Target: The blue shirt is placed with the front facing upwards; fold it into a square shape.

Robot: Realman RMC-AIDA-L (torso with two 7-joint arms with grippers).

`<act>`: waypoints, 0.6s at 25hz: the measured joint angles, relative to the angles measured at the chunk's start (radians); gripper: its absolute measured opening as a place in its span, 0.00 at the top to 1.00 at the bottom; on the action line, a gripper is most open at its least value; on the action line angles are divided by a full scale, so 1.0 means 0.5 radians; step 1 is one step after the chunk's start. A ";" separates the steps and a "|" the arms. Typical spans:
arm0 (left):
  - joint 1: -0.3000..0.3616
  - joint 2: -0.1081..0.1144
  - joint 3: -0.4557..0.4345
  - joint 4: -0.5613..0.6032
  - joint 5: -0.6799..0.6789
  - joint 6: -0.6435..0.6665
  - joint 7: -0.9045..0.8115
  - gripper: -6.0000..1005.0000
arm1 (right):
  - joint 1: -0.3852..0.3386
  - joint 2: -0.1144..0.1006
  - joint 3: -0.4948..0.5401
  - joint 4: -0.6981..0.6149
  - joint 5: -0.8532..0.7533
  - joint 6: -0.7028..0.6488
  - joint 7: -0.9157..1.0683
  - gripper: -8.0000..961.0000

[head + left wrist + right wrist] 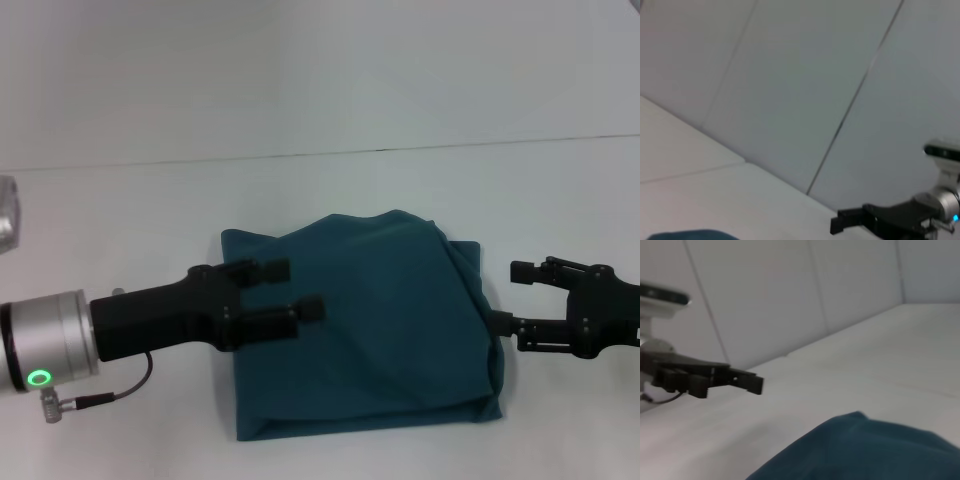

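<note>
- Left hand (295, 290) reaches in from the robot's left over the near-left part of the folded cloth, its two black fingers (262, 270) spread apart and pointing toward the robot's right, gripping nothing.
- Its silver wrist band with a green ring light sits out past the cloth toward the left edge of the counter (320, 190), and a thin cable hangs below it.
- Right hand (512, 300) comes in from the robot's right, level with the left one, its two black fingers (530, 271) released and parted, tips pointing at the right edge of the cloth.
- Whether the lower right finger touches the cloth's edge cannot be told from the head view; the upper one is clear of it.
- Between the two hands lies the blue shirt (385, 320), already folded into a roughly square bundle on the near middle of the counter.
- Its surface is plain teal, with no lettering facing up; diagonal creases run across it, the far edge humps up unevenly, and layered folds show along the right side.
- From the right wrist view, a rumpled teal corner of the shirt (865, 450) fills the near foreground, with the left hand (752, 382) seen farther off above the counter.
- From the left wrist view, only a sliver of the shirt (687, 234) shows, with the right hand (837, 225) beyond it.
- Behind everything, the pale counter runs to its far edge, where a plain wall (320, 70) begins.
</note>
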 joint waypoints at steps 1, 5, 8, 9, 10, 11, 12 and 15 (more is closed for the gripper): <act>-0.009 0.001 0.023 0.008 0.023 0.000 -0.001 0.13 | 0.017 -0.004 -0.001 0.000 -0.032 -0.013 0.011 0.02; -0.027 0.002 0.060 0.016 0.083 -0.006 -0.006 0.13 | 0.066 -0.028 0.006 -0.003 -0.103 -0.092 0.057 0.02; -0.032 0.002 0.082 0.018 0.107 -0.011 -0.008 0.13 | 0.080 -0.043 0.002 -0.018 -0.124 -0.138 0.084 0.02; -0.034 0.002 0.086 0.019 0.117 -0.010 -0.010 0.13 | 0.083 -0.047 0.002 -0.023 -0.131 -0.146 0.091 0.02; -0.036 0.002 0.087 0.020 0.126 -0.008 -0.012 0.13 | 0.086 -0.048 0.000 -0.025 -0.137 -0.148 0.098 0.02; -0.037 0.002 0.087 0.021 0.135 -0.005 -0.014 0.13 | 0.089 -0.050 -0.002 -0.026 -0.142 -0.150 0.102 0.02; -0.038 0.002 0.088 0.022 0.143 -0.003 -0.016 0.13 | 0.092 -0.051 -0.003 -0.026 -0.147 -0.150 0.105 0.02; -0.038 0.002 0.088 0.022 0.154 0.003 -0.020 0.13 | 0.098 -0.051 -0.004 -0.026 -0.155 -0.151 0.110 0.02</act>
